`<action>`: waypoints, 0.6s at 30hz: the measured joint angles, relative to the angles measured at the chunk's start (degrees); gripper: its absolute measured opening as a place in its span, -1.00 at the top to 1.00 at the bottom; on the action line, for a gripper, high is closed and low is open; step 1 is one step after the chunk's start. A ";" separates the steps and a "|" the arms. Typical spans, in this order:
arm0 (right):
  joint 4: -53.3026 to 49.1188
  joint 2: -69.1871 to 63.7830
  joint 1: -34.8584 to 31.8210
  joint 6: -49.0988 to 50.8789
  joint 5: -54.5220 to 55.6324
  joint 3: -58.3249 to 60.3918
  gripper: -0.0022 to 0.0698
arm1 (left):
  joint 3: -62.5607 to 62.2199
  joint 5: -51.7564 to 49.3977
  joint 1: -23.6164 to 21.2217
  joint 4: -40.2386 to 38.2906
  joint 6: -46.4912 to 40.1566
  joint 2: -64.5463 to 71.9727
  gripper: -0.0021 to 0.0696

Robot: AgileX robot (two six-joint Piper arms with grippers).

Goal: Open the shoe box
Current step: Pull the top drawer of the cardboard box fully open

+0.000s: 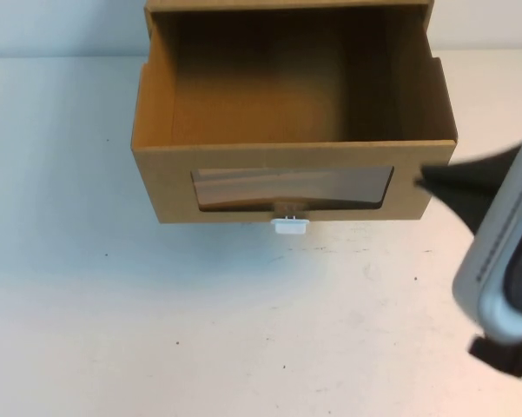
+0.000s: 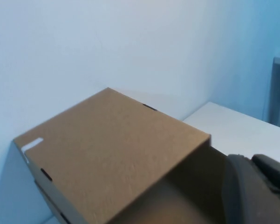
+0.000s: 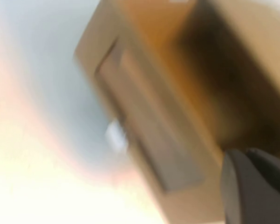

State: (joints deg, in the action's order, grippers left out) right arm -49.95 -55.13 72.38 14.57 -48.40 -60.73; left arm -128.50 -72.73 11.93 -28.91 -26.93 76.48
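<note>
Right hand (image 1: 432,179) closed, tip by front corner of shoe box (image 1: 243,158); left hand (image 2: 254,186) over box, mostly cropped, state unclear

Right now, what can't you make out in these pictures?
Left pincer: missing from the high view; cropped by the left wrist view's edge, near the box sleeve.
Right pincer: shut beside the drawer's right front corner; arm cut off by the high view's edge.
White tab: smeared by blur in the right wrist view.
</note>
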 joint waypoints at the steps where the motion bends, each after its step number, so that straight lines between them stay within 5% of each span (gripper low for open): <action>1: 1.85 0.00 0.00 -2.24 -1.76 -0.08 0.97 | 2.22 -0.01 0.00 0.12 0.00 -2.23 0.96; 10: 11.40 0.00 0.00 -9.55 -5.85 -0.22 0.97 | 35.32 1.76 0.00 6.99 1.36 -26.29 0.96; 18: 12.42 0.00 0.00 -9.88 -0.99 -0.22 0.98 | 73.56 23.60 0.00 10.62 3.02 -52.32 0.96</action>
State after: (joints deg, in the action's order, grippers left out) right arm -37.52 -55.13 72.38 4.69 -49.39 -60.94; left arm -54.93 -49.13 11.93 -18.30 -23.91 24.16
